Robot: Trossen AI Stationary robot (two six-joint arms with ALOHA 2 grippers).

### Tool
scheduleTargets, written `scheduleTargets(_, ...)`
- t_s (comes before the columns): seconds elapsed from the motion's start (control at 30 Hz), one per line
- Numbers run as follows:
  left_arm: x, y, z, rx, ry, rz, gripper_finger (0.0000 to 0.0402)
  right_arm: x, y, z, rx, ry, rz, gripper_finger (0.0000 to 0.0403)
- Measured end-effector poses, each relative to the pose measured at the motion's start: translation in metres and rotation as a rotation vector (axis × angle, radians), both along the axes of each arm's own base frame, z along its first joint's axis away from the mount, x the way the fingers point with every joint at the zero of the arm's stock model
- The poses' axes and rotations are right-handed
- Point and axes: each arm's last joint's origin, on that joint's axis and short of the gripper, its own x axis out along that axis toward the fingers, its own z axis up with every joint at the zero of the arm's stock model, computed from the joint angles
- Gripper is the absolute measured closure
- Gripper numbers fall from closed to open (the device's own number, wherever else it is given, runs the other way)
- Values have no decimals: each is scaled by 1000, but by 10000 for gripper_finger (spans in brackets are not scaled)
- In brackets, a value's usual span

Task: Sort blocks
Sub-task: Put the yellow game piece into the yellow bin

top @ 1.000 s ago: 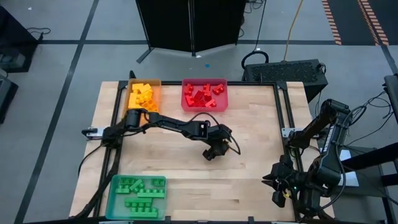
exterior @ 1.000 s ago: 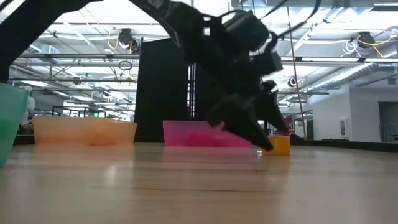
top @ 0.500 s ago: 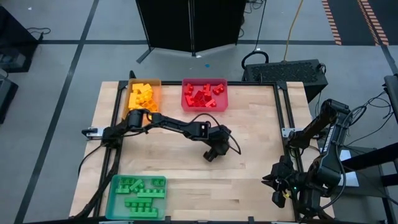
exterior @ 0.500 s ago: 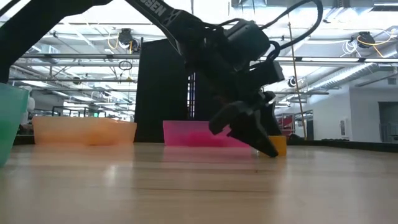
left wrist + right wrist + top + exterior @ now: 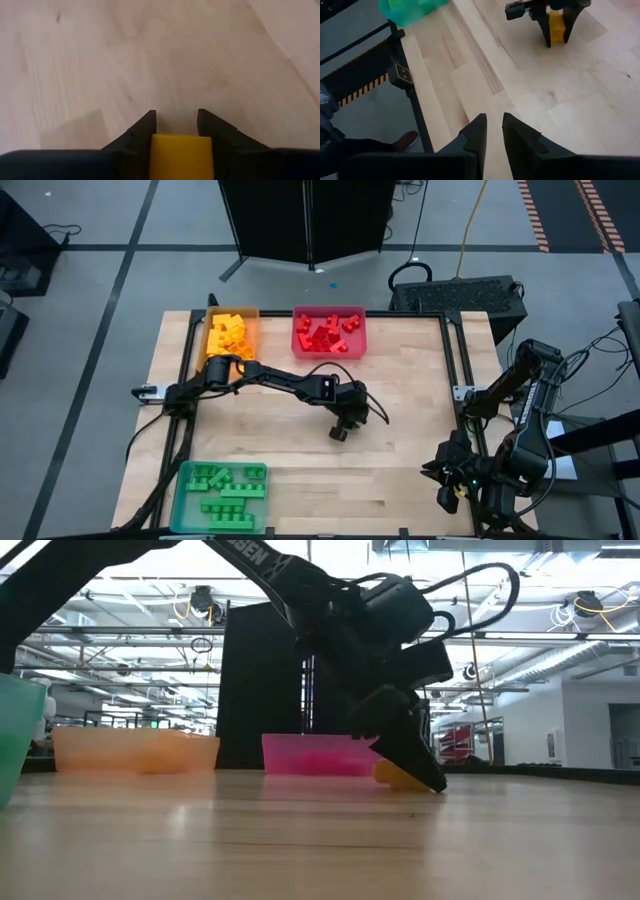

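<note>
My left gripper (image 5: 339, 432) is low over the middle of the table, shut on a yellow block (image 5: 175, 155). The same yellow block (image 5: 555, 27) also shows far off in the right wrist view. More blocks lie sorted in trays: yellow ones in the orange tray (image 5: 232, 333), red ones in the red tray (image 5: 328, 332), green ones in the green tray (image 5: 220, 495). My right gripper (image 5: 445, 480) waits above the wood just inside the table's right edge. Its fingers (image 5: 477, 131) stand a narrow gap apart with nothing between them. My left gripper pinches the yellow block's two opposite sides (image 5: 154, 150) between its two fingers. The fingers (image 5: 415, 765) come from above on a slant. The block (image 5: 397, 776) sits tilted in the hold, right at the table top. Whether its lower end rests on the wood, I cannot tell.
The orange and red trays stand side by side at the far edge, and the green tray sits at the near left corner. Bare wood (image 5: 410, 380) lies around my left gripper. A black metal frame (image 5: 458, 390) runs along the table's right edge.
My left gripper has sunk a little toward the table and shut on the yellow block. The block stood upright on the wood beside the open fingers before. It now sits tilted between them.
</note>
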Motion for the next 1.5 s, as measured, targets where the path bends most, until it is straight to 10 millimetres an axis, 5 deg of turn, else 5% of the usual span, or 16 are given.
scheduleTargets(0.13,-5,2,21,-21,23,183,281,0,0,0,2,0,-3,344)
scheduleTargets(0.3,-23,22,93,12,-70,441,279,0,0,0,1,-3,-4,344)
scheduleTargets(0.6,-114,102,170,140,68,964,280,1,-1,1,-14,-27,-10,344)
scheduleTargets(0.8,-203,133,177,200,154,1205,280,1,-1,1,-18,-29,-7,344)
scheduleTargets(1.03,-294,129,160,138,41,1465,280,1,-1,1,-40,-50,-9,344)
scheduleTargets(1.27,-340,117,128,73,-22,1643,273,3,-3,1,-56,-64,-19,344)
scheduleTargets(1.5,-355,107,91,41,18,1708,268,6,-5,1,-56,-64,-36,344)
